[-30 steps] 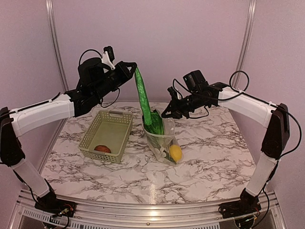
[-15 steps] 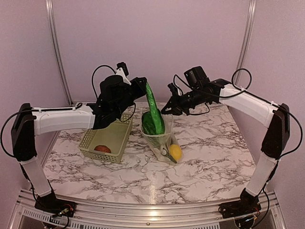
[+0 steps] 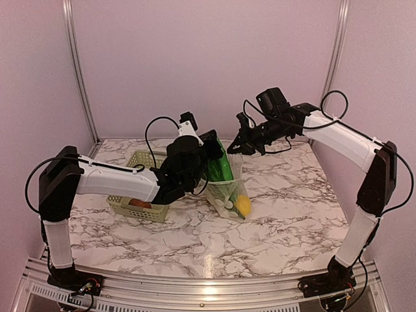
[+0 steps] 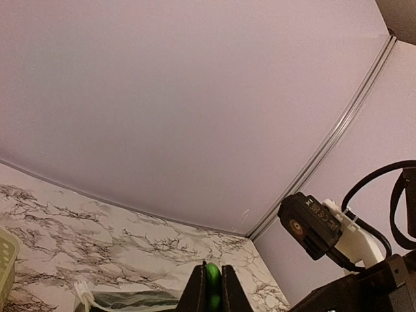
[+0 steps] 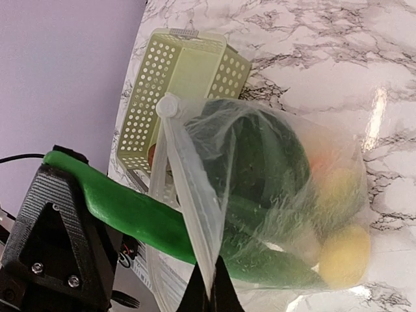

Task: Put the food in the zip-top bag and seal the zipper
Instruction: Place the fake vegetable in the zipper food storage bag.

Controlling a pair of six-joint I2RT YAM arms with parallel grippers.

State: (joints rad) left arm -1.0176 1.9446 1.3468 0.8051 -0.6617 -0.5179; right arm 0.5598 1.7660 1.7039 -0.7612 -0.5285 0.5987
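Zip-top bag (image 5: 273, 162): hangs open directly beneath the right gripper (image 5: 209, 289), whose jaws are pinched tight on the zipper (image 5: 188, 195) strip at its mouth; dark leafy greens lie inside near the mouth, and a lemon (image 5: 344, 253) at the end farthest from that gripper. Long green piece (image 5: 130, 208): far end pushed into the bag's mouth, near end clamped between the almost-closed jaws of the left gripper (image 4: 212, 289), close beside the right gripper. Reddish-brown round one (image 3: 136, 203): in the pale green basket (image 3: 138, 158), on the marble table (image 3: 299, 208) behind the left gripper, under its arm.

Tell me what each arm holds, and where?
Left fingers pinch the long green piece by its end; right fingers pinch the zip-top bag by its zipper.
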